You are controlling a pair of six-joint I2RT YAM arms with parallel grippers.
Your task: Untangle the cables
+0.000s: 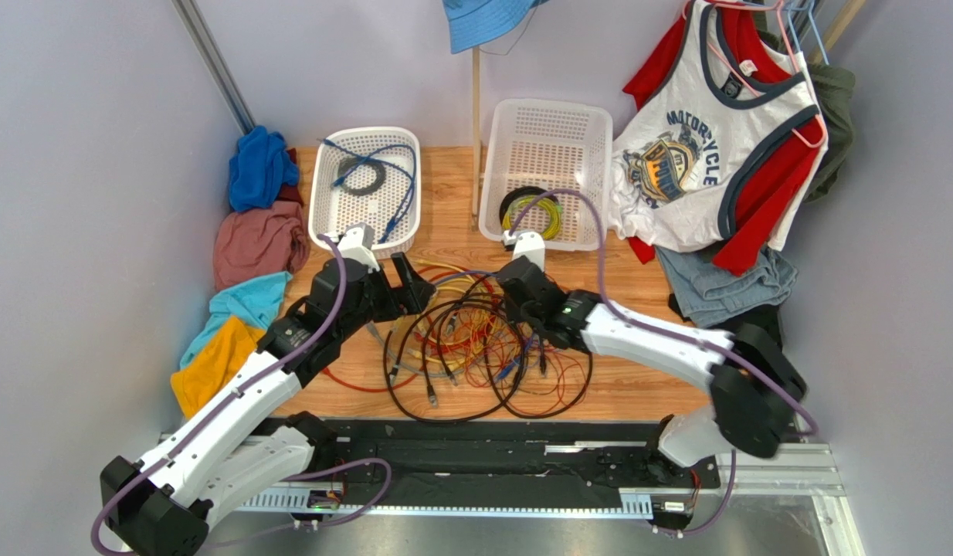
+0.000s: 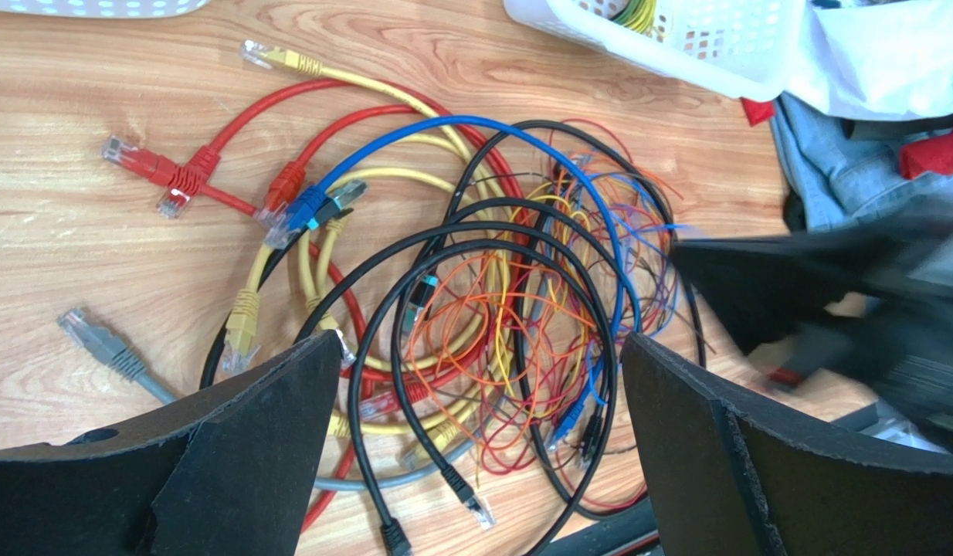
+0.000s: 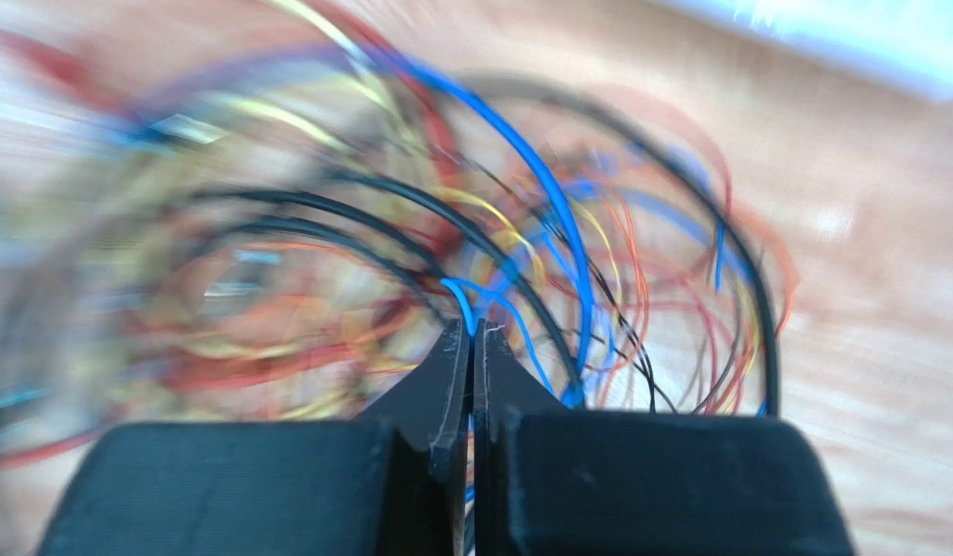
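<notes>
The cables (image 1: 475, 342) lie in one knotted heap mid-table, between the 2 arms. R gripper (image 3: 470, 336) is pinched tight, jaws together on a thin blue wire (image 3: 460, 299) at the heap's right side. That view is blurred, so whether other strands are caught w/ it can't be told. L gripper (image 2: 481, 348) hangs over the heap's left part, jaws wide apart, holding nothing.

Step in hand, prob.: draw the blue wire out of the tangle. To do it well, pull slow & low, toward bare wood on the right, and watch for the whole bundle dragging along. If it drags, L gripper could pin the big black loop (image 1: 464, 415) as an anchor. Plug ends likely snag in loops, so ease, don't yank.

Table (image 1: 644, 388) is smooth wood; wires should slide easily. 2 white baskets (image 1: 325, 203) at the back hold neat coils. Clothes (image 1: 255, 238) are piled left, a shirt (image 1: 702, 151) hangs right, walls plain grey. Free room looks tight.
</notes>
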